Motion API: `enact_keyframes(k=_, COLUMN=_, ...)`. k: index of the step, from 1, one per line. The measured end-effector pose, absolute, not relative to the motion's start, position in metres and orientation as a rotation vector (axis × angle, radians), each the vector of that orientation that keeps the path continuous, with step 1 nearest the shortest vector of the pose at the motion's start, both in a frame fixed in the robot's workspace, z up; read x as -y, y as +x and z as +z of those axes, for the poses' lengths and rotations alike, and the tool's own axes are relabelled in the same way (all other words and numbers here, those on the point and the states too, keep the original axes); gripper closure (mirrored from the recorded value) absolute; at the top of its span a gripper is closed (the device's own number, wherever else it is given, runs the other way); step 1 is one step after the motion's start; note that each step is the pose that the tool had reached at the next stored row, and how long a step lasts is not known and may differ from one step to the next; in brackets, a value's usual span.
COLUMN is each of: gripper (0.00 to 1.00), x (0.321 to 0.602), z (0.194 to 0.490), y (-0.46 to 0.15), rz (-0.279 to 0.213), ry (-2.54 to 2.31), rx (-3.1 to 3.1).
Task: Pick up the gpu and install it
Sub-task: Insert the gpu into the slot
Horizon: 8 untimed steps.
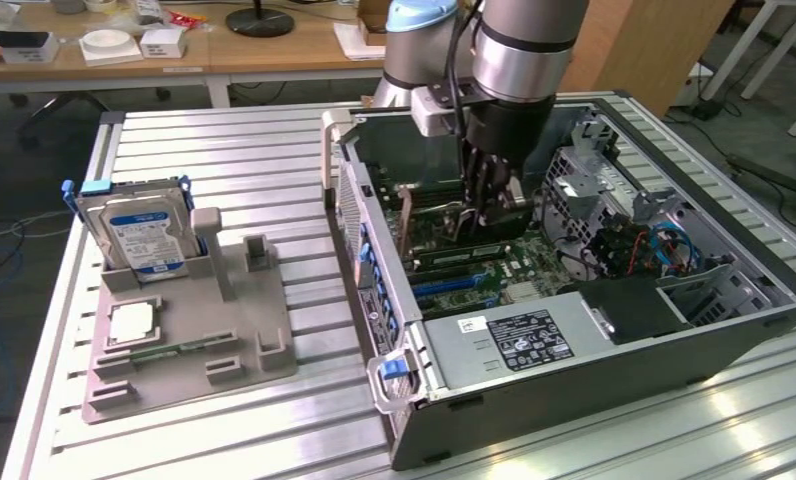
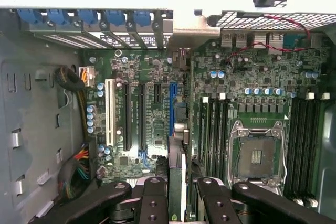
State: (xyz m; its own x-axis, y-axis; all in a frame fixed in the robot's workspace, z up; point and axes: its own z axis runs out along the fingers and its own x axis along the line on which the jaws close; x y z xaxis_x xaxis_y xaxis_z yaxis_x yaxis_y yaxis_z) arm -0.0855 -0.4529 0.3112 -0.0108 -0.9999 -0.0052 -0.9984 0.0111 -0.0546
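GPU [image 2: 176,174] is what we see edge-on in the wrist view, a thin card with a green board edge, pinched between the fingers [image 2: 154,195] of the gripper [image 2: 181,198], one finger against each face. It hangs inside the open computer case [image 1: 598,340], directly in line with the blue expansion slot [image 2: 173,98] on the motherboard [image 2: 157,77]; we cannot tell whether its lower edge touches the slot yet. Beside that slot we see two black slots and a white slot [image 2: 109,111] on one side, and the memory slots and the bare CPU socket [image 2: 257,156] on the other.

In the exterior view the gripper [image 1: 486,212] reaches down into the middle of the case, just above the motherboard, with the labelled power supply [image 1: 518,340] nearer the camera. On the slatted counter [image 1: 238,140], well apart at the exterior view's left, a grey holder [image 1: 198,345] carries a hard drive [image 1: 138,235] standing upright.
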Motion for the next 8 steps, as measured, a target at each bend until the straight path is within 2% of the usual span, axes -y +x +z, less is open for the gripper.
enact_keyframes(k=8, gripper=0.74, x=0.4558, z=0.3057, y=-0.0856, rz=-0.054, ry=-2.179, rx=-2.203)
